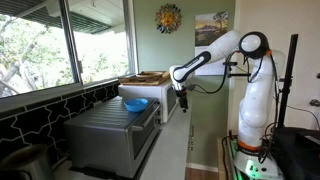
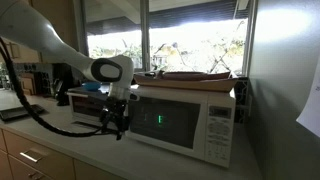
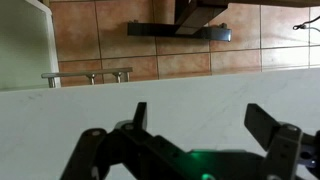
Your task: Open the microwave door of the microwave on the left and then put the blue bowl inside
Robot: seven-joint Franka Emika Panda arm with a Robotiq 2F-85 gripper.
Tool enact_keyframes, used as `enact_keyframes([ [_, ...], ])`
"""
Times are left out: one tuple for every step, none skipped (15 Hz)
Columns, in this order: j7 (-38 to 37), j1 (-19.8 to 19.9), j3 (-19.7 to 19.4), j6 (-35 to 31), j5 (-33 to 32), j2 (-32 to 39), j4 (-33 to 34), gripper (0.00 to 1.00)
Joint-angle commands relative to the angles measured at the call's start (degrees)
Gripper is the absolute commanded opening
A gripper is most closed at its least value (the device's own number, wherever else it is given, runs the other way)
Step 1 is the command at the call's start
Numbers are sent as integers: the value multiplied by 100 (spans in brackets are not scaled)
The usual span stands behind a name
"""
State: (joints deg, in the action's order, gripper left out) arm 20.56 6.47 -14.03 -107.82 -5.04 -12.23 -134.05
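Note:
The grey microwave [image 1: 105,135] with a ribbed top stands on the counter at the lower left in an exterior view. Its door [image 1: 150,132] looks shut. The blue bowl [image 1: 134,103] sits on top of it, near the back. It also shows as a small blue patch behind the arm in an exterior view [image 2: 91,88]. My gripper [image 1: 182,98] hangs in front of the white microwave, to the right of the bowl and apart from it. It points down over the counter [image 2: 116,128]. In the wrist view its fingers [image 3: 200,120] are open and empty.
A white microwave [image 2: 190,120] with a dark window stands beside the grey microwave, with a flat wooden tray [image 1: 145,77] on top. Windows run behind the counter. Drawers [image 2: 30,155] sit below the counter edge. A black stand [image 1: 290,90] is next to the robot base.

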Motion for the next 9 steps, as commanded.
enact_keyframes([
  [14,81,79,14,17,6,10,100],
  [14,81,79,14,17,6,11,100],
  [14,81,79,14,17,6,11,100],
  [14,81,79,14,17,6,11,100],
  [-1,57,98,-31,77,-67,-19,100],
  [-57,-12,171,58,209,-207,-27,100],
  [-138,-42,229,57,290,-294,-36,100],
  [-196,-111,322,153,466,-463,-29,100],
  [-279,-152,404,163,591,-552,-19,100],
])
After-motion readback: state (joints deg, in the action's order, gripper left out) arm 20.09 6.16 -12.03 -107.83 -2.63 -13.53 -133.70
